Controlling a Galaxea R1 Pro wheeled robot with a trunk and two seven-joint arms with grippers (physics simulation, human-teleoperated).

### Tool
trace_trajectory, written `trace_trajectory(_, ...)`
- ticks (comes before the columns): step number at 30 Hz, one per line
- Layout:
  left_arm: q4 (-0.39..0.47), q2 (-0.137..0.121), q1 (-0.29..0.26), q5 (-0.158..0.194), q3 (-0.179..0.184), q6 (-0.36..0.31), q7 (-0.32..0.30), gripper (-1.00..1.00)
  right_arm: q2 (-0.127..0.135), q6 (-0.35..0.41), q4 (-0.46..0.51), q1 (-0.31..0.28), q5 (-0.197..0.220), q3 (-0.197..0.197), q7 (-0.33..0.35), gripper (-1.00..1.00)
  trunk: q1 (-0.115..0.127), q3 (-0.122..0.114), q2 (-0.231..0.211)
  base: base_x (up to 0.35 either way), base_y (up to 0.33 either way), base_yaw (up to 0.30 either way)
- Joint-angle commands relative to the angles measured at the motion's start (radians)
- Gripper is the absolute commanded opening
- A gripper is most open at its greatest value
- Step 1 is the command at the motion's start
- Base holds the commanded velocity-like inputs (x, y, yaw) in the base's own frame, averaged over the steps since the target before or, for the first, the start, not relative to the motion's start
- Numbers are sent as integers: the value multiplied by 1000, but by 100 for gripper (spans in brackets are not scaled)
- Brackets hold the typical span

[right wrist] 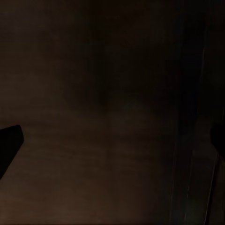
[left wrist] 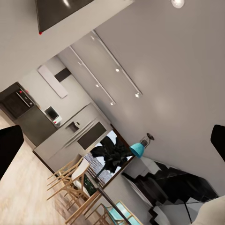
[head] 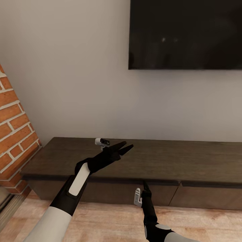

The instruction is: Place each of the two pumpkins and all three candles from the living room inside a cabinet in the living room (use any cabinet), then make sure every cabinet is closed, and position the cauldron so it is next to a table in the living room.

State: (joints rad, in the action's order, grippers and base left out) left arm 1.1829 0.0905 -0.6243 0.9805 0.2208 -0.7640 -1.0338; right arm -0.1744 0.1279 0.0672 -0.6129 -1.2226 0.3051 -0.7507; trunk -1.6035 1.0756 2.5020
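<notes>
A long, low dark brown cabinet (head: 174, 161) stands against the grey wall, and the drawer fronts I can see sit flush. My left gripper (head: 125, 147) hovers open just above the cabinet's top, near its left half, with nothing between its fingers. My right gripper (head: 145, 187) is lower and points at the cabinet's front. In the right wrist view, dark wood (right wrist: 108, 103) shows close up between the spread fingertips (right wrist: 9, 140), so this gripper is open and empty. The pumpkins, candles, cauldron and table are out of view.
A black TV (head: 185, 33) hangs on the wall above the cabinet. A brick wall (head: 15, 134) juts in at the left. Pale wood floor (head: 111, 218) runs in front of the cabinet. The left wrist view looks back at wooden chairs (left wrist: 75, 183) and a plant (left wrist: 110, 154).
</notes>
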Motion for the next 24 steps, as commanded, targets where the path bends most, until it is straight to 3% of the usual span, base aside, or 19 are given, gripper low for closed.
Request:
trace_trajectory(1,0,0,0,0,0,0,0,100,0,0,1,-14,2,-4,2,100,0,0,0,1,0,0)
trace_trajectory(10,0,0,0,0,0,0,0,100,0,-1,5,-14,2,-4,1,100,0,0,0,0,0,0)
trace_trajectory(11,0,0,0,0,0,0,0,100,0,0,4,-14,2,-4,0,-100,0,0,0,0,0,0)
trace_trajectory(24,0,0,0,0,1,0,0,100,0,3,8,-14,3,-4,-8,-100,0,0,0,0,0,0)
